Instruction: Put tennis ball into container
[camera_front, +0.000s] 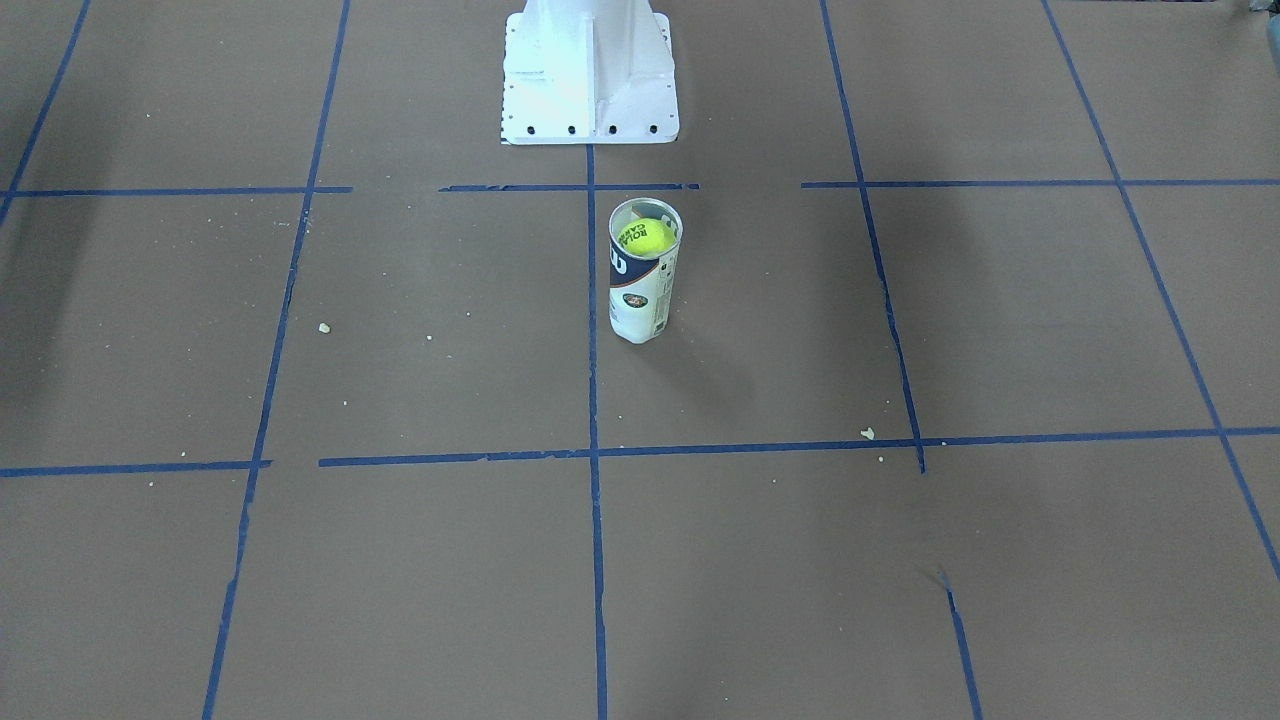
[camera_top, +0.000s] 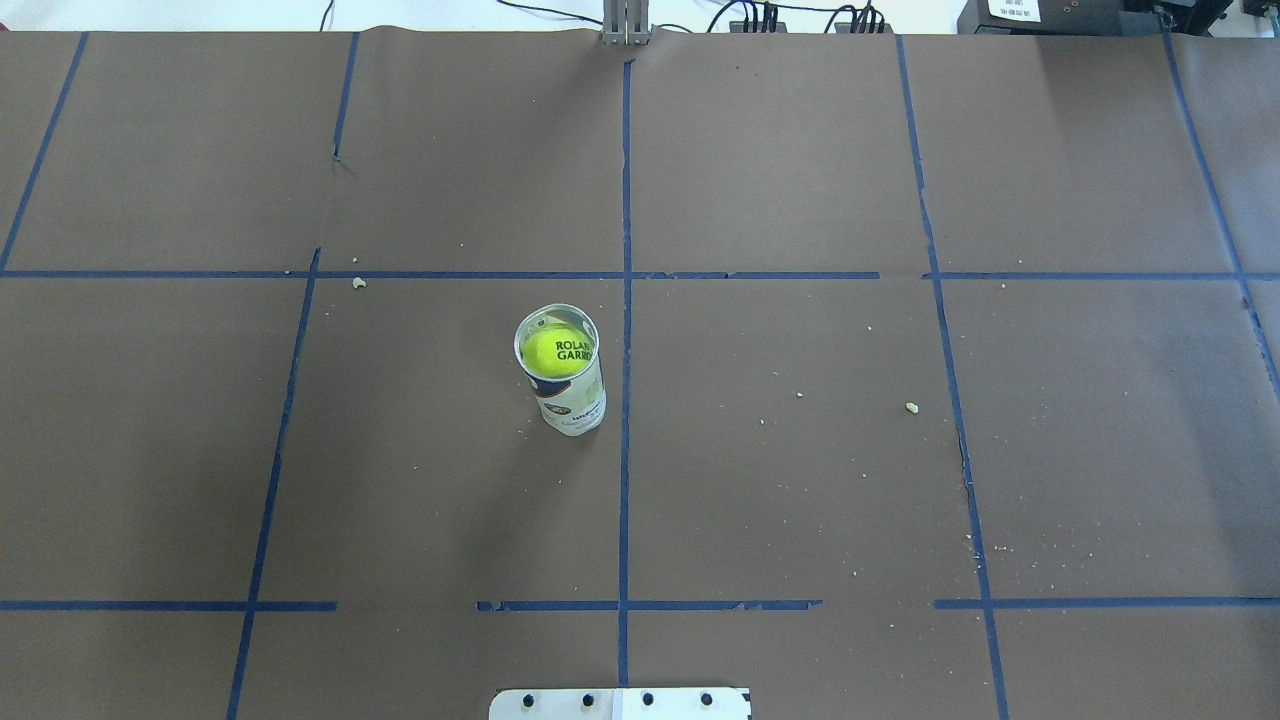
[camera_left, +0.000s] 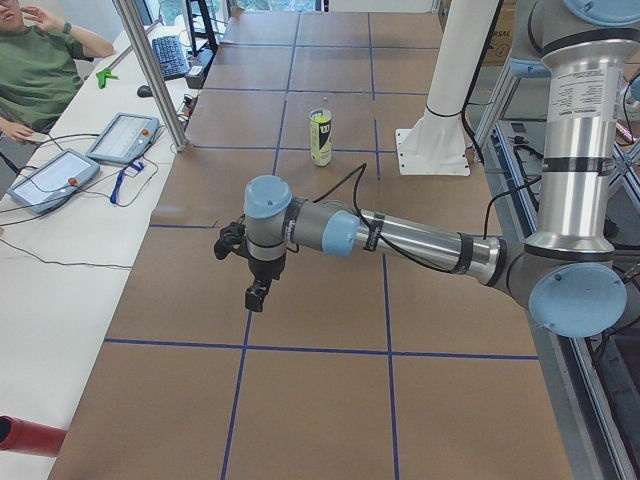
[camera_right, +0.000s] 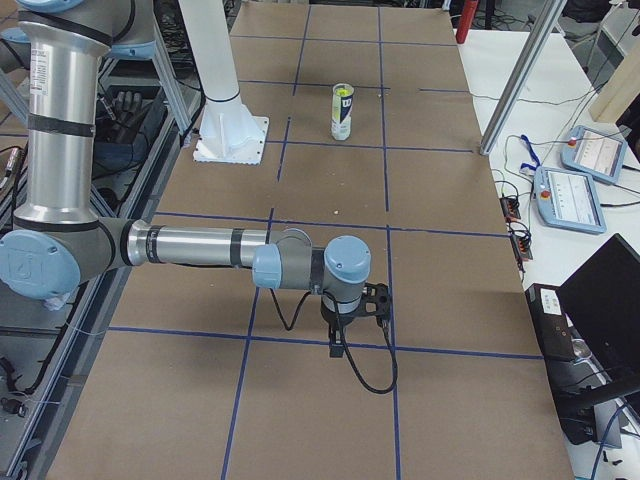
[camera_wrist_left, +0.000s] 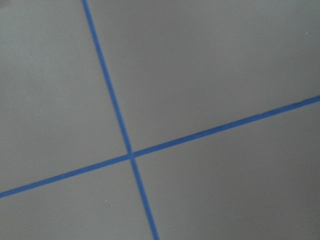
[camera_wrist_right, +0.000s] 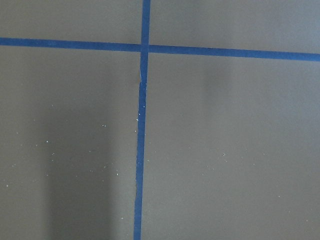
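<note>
Ball (camera_top: 560, 352) sits inside the tube (camera_top: 572, 405), up near its open top, so I think the job is done. The tube stands upright, far from both sets of jaws. My left gripper (camera_left: 257, 293) and right gripper (camera_right: 338, 342) hang above the bare table (camera_top: 800, 500). I cannot tell if their jaws are apart or together. I think the ball is light, fuzzy and a bit squashy, easy to pinch around its middle. The thin tube looks tippy, so I would hold it low around its side.
</note>
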